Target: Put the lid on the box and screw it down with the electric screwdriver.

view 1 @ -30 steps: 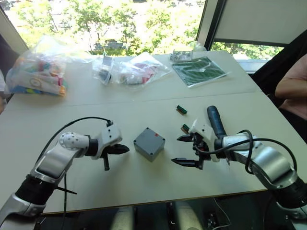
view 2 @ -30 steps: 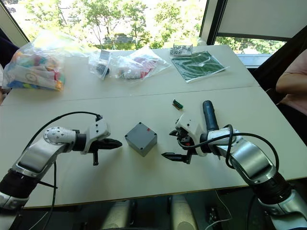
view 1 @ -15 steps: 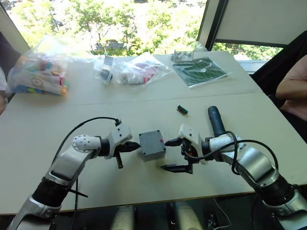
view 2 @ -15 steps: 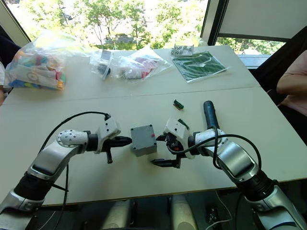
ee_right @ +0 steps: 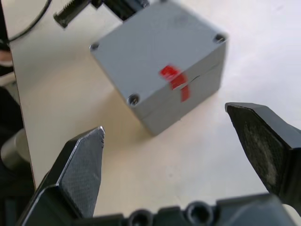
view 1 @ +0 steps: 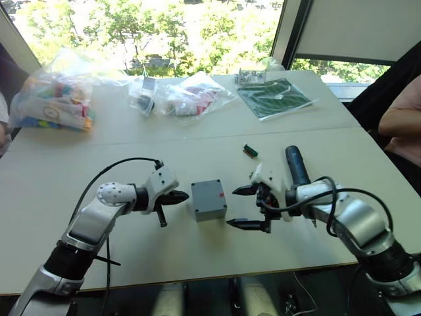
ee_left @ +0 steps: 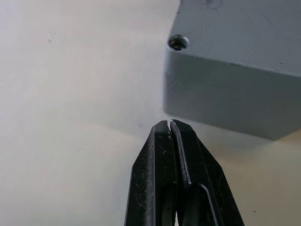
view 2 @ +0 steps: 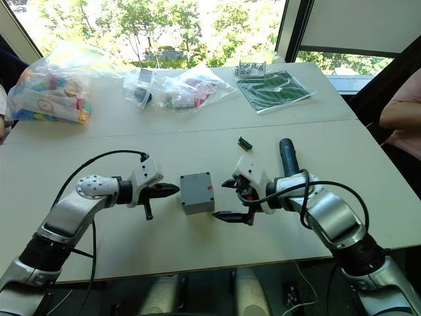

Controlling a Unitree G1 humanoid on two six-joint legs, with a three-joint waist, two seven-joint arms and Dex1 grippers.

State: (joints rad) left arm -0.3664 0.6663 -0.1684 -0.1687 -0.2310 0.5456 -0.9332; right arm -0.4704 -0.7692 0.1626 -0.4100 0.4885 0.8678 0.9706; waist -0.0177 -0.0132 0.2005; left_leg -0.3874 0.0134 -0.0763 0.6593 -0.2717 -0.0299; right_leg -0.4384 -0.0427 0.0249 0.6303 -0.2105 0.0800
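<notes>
On the pale surface (view 1: pixel 197 141) the grey box (view 1: pixel 208 199), lid (ee_right: pixel 155 47) already seated, sits between the two end effectors, left end effector (view 1: pixel 182 196) pinched closed just beside it, right end effector (view 1: pixel 240 207) spread open near its red-marked side, electric screwdriver (view 1: pixel 294 164) lying behind that arm.

White table (view 1: pixel 197 141), clear bag of colourful pieces (view 1: pixel 51 102) at its far left, two smaller clear bags (view 1: pixel 181 95) mid-back, green sheet in plastic (view 1: pixel 273 97) and small clear box (view 1: pixel 248 76) far right, green connector (view 1: pixel 249 151) mid-table, person's arm (view 1: pixel 400 125) at right edge
</notes>
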